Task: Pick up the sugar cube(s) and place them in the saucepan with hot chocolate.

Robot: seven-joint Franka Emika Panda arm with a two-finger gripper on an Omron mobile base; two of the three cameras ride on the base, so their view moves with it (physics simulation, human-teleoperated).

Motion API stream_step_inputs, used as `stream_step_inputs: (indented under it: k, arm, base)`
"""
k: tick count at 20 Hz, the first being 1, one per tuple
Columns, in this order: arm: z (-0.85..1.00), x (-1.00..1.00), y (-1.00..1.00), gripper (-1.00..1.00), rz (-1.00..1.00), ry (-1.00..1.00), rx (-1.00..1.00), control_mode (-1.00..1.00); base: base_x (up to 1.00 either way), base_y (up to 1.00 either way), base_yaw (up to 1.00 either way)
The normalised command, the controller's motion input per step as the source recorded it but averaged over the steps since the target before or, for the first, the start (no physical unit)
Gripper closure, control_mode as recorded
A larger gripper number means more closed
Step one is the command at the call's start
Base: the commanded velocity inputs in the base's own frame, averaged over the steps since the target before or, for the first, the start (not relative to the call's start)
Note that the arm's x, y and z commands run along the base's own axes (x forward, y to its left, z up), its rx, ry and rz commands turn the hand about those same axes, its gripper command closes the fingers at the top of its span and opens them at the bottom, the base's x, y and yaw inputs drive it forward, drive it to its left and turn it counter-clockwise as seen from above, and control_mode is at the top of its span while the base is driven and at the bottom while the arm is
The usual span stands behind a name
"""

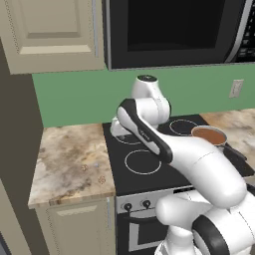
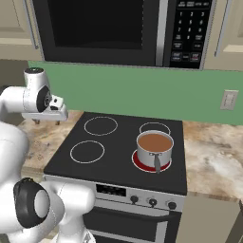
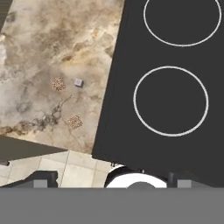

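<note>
Two cubes to report. Spotting one cube (image 3: 58, 84) and a second cube (image 3: 75, 121) out on the marbled counter (image 1: 64, 149), left of the stove (image 2: 118, 163). Near each other, not touching, with the second closer to the counter's front edge and to the stove. Pretty much blending into the stone, honestly. From the left base view, just two faint specks.

Also seeing a tiny grey square (image 3: 78, 82) just beside the first cube. Can't tell what that is.

Up above the counter, just off the stove's left edge: gripper (image 2: 46, 122), pointing down, jaws spread wide, gripping nothing. Well clear of both cubes, looking down at them and at the two left rings.

Over on the front right ring, glowing red underneath: pan (image 2: 144, 153), full of brown liquid, dark handle sticking out toward the front. Well apart from the cubes, most of the stove between. Above all that, a black microwave (image 2: 95, 28).
</note>
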Motion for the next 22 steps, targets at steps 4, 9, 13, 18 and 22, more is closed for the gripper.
stream_step_inputs:
  k: [4, 9, 13, 18, 22]
  arm:
    - [-0.73, -0.03, 0.43, -1.0, 0.19, 0.17, -0.05, -1.0]
    - [-0.74, -0.04, 0.53, -1.0, 0.21, 0.09, -0.11, -1.0]
    - [-0.95, 0.0, 0.6, -1.0, 0.22, 0.11, -0.11, -1.0]
    - [-0.81, 0.0, 0.72, -1.0, 0.17, 0.06, -0.16, -1.0]
    - [-0.59, 0.26, 0.16, -1.0, 0.15, 0.06, -0.06, -1.0]
  base:
    - [0.0, 0.0, 0.0]
    - [0.0, 0.0, 0.0]
    - [0.0, 0.0, 0.0]
    - [0.0, 0.0, 0.0]
    - [0.0, 0.0, 0.0]
